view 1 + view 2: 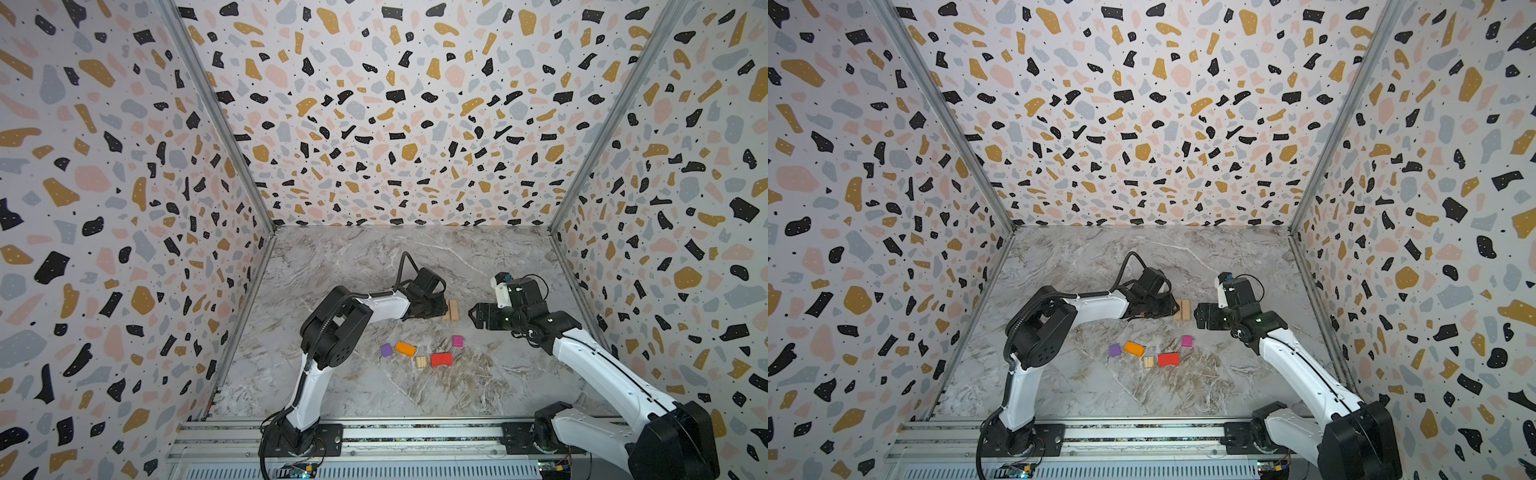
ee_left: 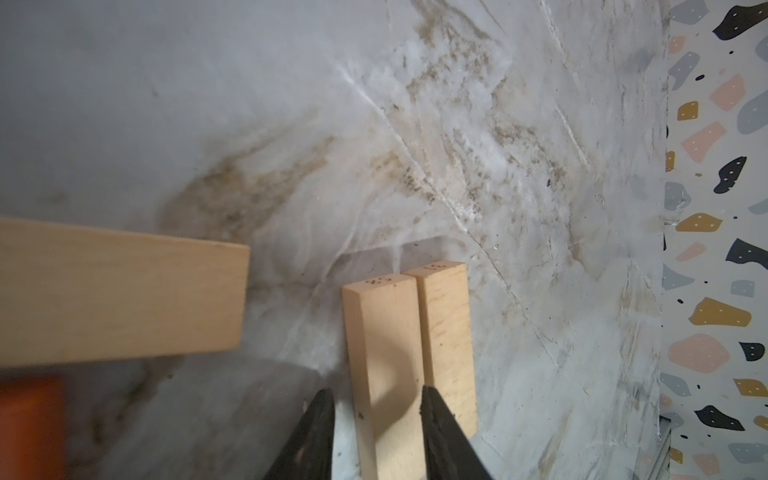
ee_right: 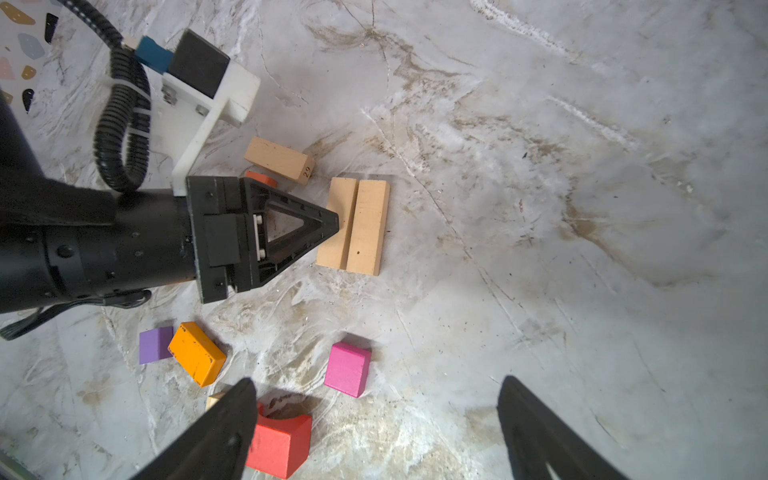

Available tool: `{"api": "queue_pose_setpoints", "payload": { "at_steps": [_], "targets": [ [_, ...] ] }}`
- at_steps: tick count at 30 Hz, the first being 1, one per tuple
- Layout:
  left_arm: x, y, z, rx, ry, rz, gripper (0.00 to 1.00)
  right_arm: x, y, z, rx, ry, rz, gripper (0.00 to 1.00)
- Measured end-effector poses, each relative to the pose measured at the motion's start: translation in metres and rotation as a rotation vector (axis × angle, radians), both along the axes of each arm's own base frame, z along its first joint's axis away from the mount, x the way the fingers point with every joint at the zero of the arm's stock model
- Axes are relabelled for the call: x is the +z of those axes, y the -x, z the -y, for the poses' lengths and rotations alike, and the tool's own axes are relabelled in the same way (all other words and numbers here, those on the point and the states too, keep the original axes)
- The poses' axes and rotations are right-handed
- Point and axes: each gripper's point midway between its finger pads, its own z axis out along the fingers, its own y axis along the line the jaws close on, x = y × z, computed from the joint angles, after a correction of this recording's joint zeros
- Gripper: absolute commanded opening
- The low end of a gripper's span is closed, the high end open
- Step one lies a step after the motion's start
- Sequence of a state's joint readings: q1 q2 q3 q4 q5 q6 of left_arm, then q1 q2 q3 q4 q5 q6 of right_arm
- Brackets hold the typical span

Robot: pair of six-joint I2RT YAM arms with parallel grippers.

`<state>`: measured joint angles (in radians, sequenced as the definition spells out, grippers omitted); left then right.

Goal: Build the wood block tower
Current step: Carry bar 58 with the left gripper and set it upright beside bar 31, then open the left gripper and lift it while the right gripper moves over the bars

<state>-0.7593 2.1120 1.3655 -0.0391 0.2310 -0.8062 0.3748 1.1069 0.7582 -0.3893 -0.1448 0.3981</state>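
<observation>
**Tower base with both grippers.** The tower [image 3: 353,226] is standing as a base only: two tan planks lying flat, touching side by side. The left gripper [image 2: 376,395] is straddling the plank nearer it, fingers [image 2: 322,419] narrowly parted, one showing a gap. The right gripper [image 1: 478,316] is hovering beside the planks, spread wide, empty.

**Judged risk:** the finger sitting at the seam is liable to catch on withdrawal, dragging the planks askew.

**Loose pieces:** one tan block [image 3: 278,160] and one half-hidden red-orange piece [image 3: 259,178] are lying just beside the planks. Well apart, one each: purple cube [image 3: 156,345], orange block [image 3: 197,353], pink block [image 3: 347,368], red block [image 3: 278,444], small tan block [image 1: 421,361].
</observation>
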Motion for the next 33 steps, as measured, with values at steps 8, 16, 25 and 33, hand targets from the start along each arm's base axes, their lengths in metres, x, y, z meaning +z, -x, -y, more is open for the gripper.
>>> {"api": "queue_pose_setpoints", "payload": {
  "at_steps": [8,16,25,33],
  "targets": [
    [0.013,0.001,-0.012,-0.024,-0.040,0.018,0.44,-0.029,-0.005,0.004,-0.017,0.065,-0.078,0.93],
    [0.037,-0.017,-0.040,-0.023,-0.150,0.098,0.46,-0.045,-0.024,0.008,-0.048,0.123,-0.094,0.94],
    [0.023,-0.013,-0.061,-0.032,-0.287,0.105,0.55,-0.073,-0.034,0.012,-0.068,0.184,-0.145,0.94],
    [0.017,-0.014,-0.058,-0.061,-0.399,0.138,0.66,-0.064,-0.055,0.014,-0.103,0.210,-0.094,0.95]
  ]
}}
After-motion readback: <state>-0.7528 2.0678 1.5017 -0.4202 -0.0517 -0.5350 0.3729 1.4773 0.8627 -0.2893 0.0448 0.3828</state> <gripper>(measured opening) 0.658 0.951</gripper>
